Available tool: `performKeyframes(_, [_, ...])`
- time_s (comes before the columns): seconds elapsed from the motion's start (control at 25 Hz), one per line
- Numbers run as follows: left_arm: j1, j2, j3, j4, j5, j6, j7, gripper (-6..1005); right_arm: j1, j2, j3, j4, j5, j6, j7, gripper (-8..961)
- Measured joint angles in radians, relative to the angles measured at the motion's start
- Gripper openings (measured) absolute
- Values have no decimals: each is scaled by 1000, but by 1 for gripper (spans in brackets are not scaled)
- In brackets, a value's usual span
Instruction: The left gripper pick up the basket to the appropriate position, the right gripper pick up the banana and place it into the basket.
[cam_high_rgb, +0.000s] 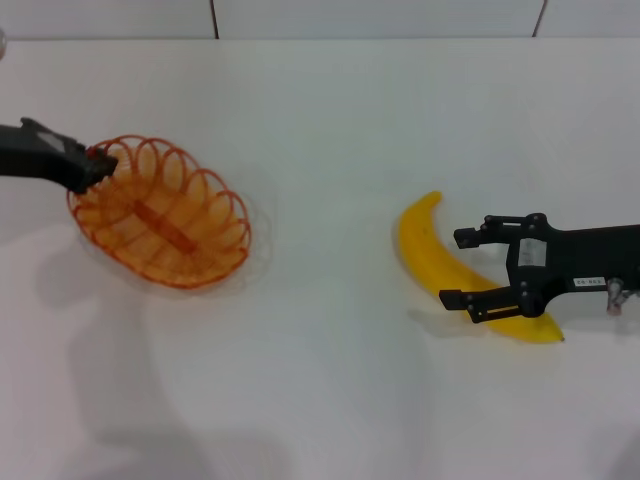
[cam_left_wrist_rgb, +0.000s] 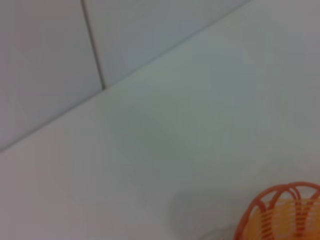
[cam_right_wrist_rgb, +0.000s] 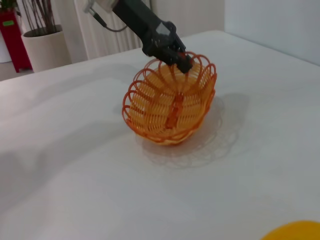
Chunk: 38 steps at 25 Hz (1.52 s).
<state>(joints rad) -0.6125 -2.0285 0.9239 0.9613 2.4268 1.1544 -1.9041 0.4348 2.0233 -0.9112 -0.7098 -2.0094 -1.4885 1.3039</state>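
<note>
Orange wire basket (cam_high_rgb: 160, 215) sits on the left side of the white tabletop (cam_high_rgb: 330, 380), tilted, its near side raised toward the left gripper (cam_high_rgb: 98, 165). Left gripper comes in from the left edge and its jaws are clamped on the basket's looped rim at the top left. Right wrist view confirms it: black claw pinching the rim, basket (cam_right_wrist_rgb: 171, 102) tipped up on 1 side, shadow beneath on the tabletop (cam_right_wrist_rgb: 75, 190). Left wrist view catches only a corner of the basket (cam_left_wrist_rgb: 282, 215) and bare tabletop (cam_left_wrist_rgb: 175, 150).

Banana (cam_high_rgb: 430, 250) lies on the right side, well apart from the basket, curved, 1 tip toward the back and the other toward the front right. Right gripper (cam_high_rgb: 458, 268) reaches in from the right edge, jaws spread wide, 1 finger on each side of the banana's middle, not closed on it. Right wrist view shows only a yellow sliver of banana (cam_right_wrist_rgb: 295, 231) at its edge.
</note>
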Motion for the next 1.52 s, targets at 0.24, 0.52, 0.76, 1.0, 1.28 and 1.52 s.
performKeyframes(0.24, [-5,0,0,-1,-75,3,36,116,2,0,0,6,0,10,0,889])
performKeyframes(0.52, [-10,-1,-1,-4,-160,-4,78,90,4,0,0,6,0,10,0,889])
performKeyframes(0.76, [-14,-3,-1,-28,-218,-24,112,87,7,0,0,6,0,10,-2,889])
performKeyframes(1.0, [-31,-3,0,-93,-298,-61,162,88,14,1,0,15,0,10,-5,889])
performKeyframes(1.28, [-63,-2,0,-213,-396,-133,208,98,18,2,0,19,0,10,-3,888])
performKeyframes(1.52, [-57,-3,-7,-273,-469,-164,226,107,19,2,0,20,-1,10,-3,888])
